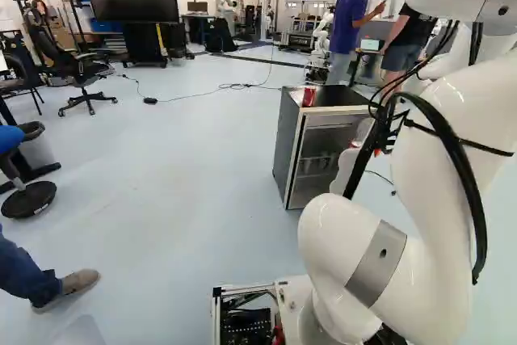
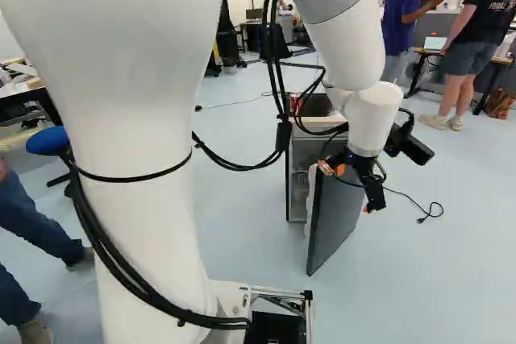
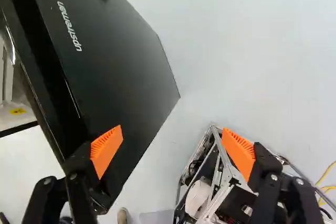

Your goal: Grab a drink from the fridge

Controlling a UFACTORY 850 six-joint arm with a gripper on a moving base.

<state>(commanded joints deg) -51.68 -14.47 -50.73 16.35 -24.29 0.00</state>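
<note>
The small fridge (image 1: 284, 143) stands on the floor ahead, a red can (image 1: 308, 97) on its top. Through its front in the left base view, blurry items (image 1: 317, 164) show on a shelf; I cannot tell what they are. Its dark door (image 2: 334, 213) is swung outward. At the door's upper edge in the right base view is my gripper (image 2: 349, 188), fingers apart. In the wrist view the gripper (image 3: 171, 131) is open; one finger overlaps the dark door panel (image 3: 110, 61), the other is over the base. Whether that finger touches the door I cannot tell.
The base's metal frame (image 3: 210, 174) shows beyond one finger in the wrist view. A cable (image 2: 427, 209) lies on the floor right of the door. A person's leg and shoe (image 1: 77, 281) are close at the left. An office chair (image 1: 81, 70) stands farther back.
</note>
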